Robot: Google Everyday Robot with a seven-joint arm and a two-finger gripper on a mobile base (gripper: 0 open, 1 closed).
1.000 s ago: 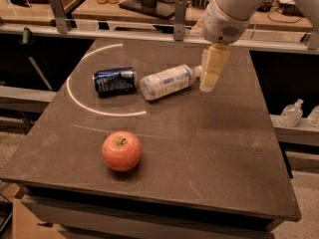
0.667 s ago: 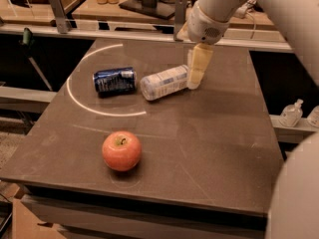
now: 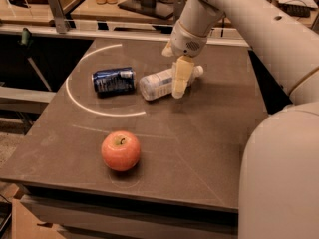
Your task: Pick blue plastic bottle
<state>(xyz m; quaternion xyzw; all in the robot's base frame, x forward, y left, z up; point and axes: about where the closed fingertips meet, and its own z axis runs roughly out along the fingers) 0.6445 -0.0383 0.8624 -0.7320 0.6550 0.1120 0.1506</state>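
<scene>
The blue plastic bottle (image 3: 157,83) lies on its side near the middle of the dark table (image 3: 209,133), white cap (image 3: 198,71) pointing right. It is clear with a pale label. My gripper (image 3: 179,86) reaches down from the white arm (image 3: 199,19) and stands right at the bottle's cap end, its cream tip in front of the bottle and covering part of it. It does not hold the bottle yet.
A crushed dark blue can (image 3: 113,80) lies just left of the bottle. A red apple (image 3: 120,150) sits near the table's front edge. A white arc is marked on the table top. A railing and desks stand behind the table.
My gripper has moved left and lower, from beside the bottle's cap to over the bottle's cap end. The bottle, can and apple have not moved.
</scene>
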